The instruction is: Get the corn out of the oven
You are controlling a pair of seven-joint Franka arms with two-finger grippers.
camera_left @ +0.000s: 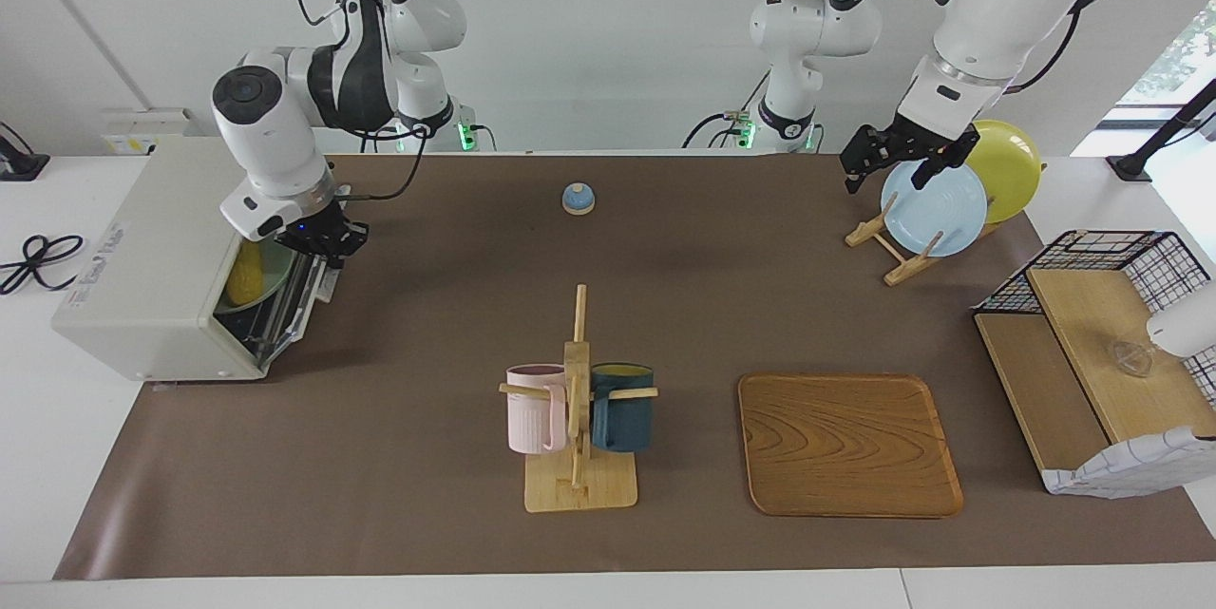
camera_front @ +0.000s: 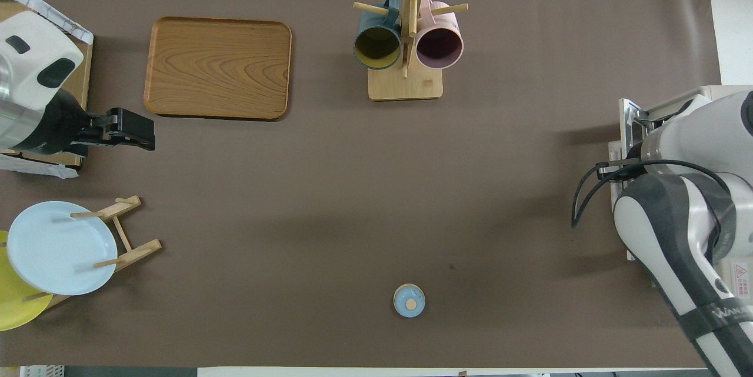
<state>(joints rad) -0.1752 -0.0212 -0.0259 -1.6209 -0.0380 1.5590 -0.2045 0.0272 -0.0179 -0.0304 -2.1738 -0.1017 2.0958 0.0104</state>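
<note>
Corn (camera_left: 244, 274) inside half-open oven (camera_left: 152, 267), just below right claw (camera_left: 326, 242) shut against door; left claw (camera_left: 903, 160) wide, waiting over plate rack.

A wooden tray (camera_left: 848, 445) is laid beside a mug stand (camera_left: 578, 419) hung with a pink mug (camera_left: 532, 408) and a dark blue mug (camera_left: 624, 407). Two plates (camera_left: 936, 207) are propped in a rack.
</note>
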